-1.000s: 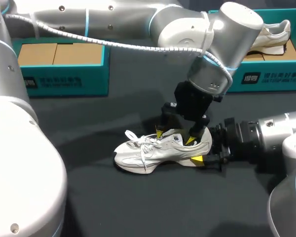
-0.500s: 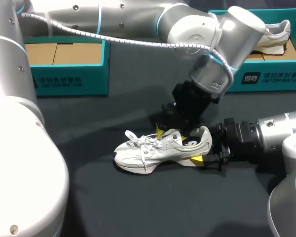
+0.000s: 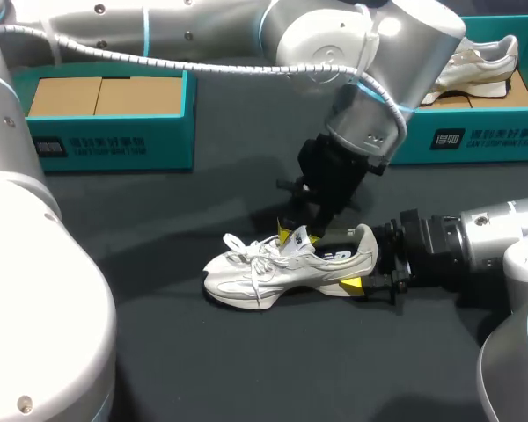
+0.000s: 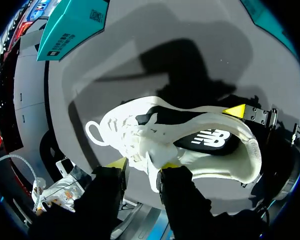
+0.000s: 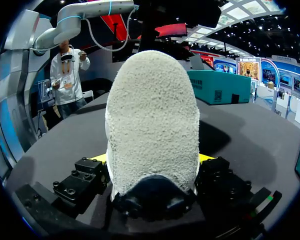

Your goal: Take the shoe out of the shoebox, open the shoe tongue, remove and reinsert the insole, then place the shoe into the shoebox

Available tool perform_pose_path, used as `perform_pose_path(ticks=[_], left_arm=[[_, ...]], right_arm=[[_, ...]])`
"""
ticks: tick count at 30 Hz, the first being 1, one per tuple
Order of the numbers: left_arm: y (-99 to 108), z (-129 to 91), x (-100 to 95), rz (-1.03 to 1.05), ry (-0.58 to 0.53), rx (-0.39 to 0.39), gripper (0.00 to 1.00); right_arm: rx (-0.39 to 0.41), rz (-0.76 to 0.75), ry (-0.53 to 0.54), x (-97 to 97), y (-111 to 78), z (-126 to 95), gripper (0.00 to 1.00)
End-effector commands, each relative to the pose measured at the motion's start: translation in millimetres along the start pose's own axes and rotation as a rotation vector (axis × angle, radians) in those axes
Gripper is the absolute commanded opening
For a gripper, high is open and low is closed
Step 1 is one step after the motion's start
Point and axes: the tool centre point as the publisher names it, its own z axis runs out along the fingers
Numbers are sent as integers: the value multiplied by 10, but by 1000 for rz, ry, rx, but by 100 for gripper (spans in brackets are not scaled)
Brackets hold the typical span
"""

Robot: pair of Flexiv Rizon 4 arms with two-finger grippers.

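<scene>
A white shoe [image 3: 264, 272] lies on its sole on the black table, toe to the left. My left gripper [image 3: 297, 237] points down at its opening. In the left wrist view the gripper [image 4: 144, 166] is narrowed but open: the tongue [image 4: 151, 175] lies against one finger, with a gap to the other. Behind the tongue the dark insole [image 4: 210, 140] shows inside the shoe [image 4: 140, 125]. My right gripper [image 3: 363, 262] is level with the table and shut on the heel. In the right wrist view the fuzzy heel [image 5: 152, 125] fills the space between its fingers [image 5: 152, 160].
A teal shoebox [image 3: 475, 141] at the back right holds a second white shoe [image 3: 484, 61]. Another teal box [image 3: 114, 145] with a brown cardboard inside stands at the back left. The left arm spans the table's back from the left.
My left gripper's fingers have come much closer together around the tongue and shifted slightly left and up; the tongue now stands more upright. The right gripper and the shoe's heel have stayed put.
</scene>
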Motion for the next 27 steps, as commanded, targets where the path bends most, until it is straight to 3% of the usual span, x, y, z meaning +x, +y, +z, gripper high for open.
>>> perform_pose_path(ticks=[1, 15, 27], left_arm=[[51, -2, -176, -14, 82, 24, 0], [-6, 212, -745, -6, 318, 37, 0], [-176, 626, -816, -63, 298, -4, 0]], right_arm=[[2, 0, -1, 11, -2, 12, 0], [2, 0, -1, 11, -2, 12, 0], [2, 0, -1, 11, -2, 12, 0]])
